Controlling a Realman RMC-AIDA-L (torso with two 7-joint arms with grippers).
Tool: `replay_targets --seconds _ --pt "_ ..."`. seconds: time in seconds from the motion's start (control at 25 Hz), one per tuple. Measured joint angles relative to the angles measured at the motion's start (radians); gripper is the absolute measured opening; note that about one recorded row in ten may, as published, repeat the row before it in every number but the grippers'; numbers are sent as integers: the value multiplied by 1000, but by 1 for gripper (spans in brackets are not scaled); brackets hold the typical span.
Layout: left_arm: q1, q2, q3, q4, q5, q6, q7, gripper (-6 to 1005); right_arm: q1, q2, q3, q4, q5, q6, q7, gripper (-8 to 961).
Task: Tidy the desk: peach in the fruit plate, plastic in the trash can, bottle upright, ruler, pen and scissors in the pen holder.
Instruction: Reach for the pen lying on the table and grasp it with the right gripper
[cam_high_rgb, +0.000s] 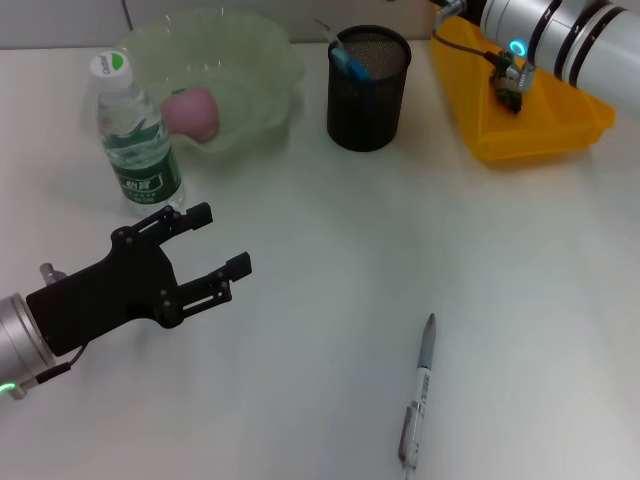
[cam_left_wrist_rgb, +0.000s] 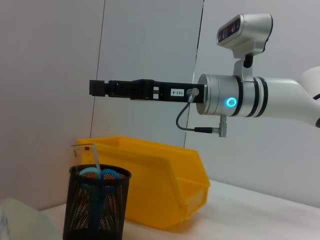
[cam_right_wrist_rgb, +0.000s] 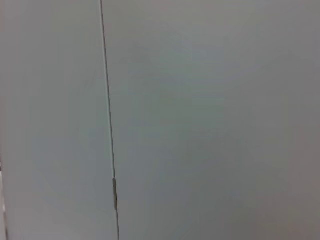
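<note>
1. Left gripper hovers over the desk near its left edge, fingers spread apart, grasping nothing.
2. Right gripper is raised above the yellow bin at the far right corner; cannot tell whether its fingers are parted or closed.
3. Bottle stands upright near the far left corner, just beside the fruit plate.
4. Peach lies in the fruit plate.
5. Pen holder, far edge centre, holds blue-handled scissors and a ruler.
6. Pen lies flat near the near edge, right of centre, well apart from the holder.
</note>
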Motion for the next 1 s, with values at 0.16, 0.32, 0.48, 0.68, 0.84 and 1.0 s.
replay_targets --seconds 0.16,0.32,0.48,0.68,0.84,1.0 --pt "0 0 0 1 0 0 0 802 -4 0 6 -3 2 -1 3 726" --pt "-1 0 0 2 0 -1 -3 802 -6 0 8 -7 11 -2 5 792" --pt "-2 0 0 2 1 -1 -4 802 -31 -2 1 -13 93 -41 20 793" --pt "-2 2 11 3 3 -1 -9 802 -123 -9 -38 -99 95 -222 151 794" --pt "-2 5 16 6 12 5 -13 802 -230 -17 -155 -250 78 -357 329 793" --pt "-2 6 20 24 34 8 -35 802 -299 -43 -198 -401 -70 -504 507 793"
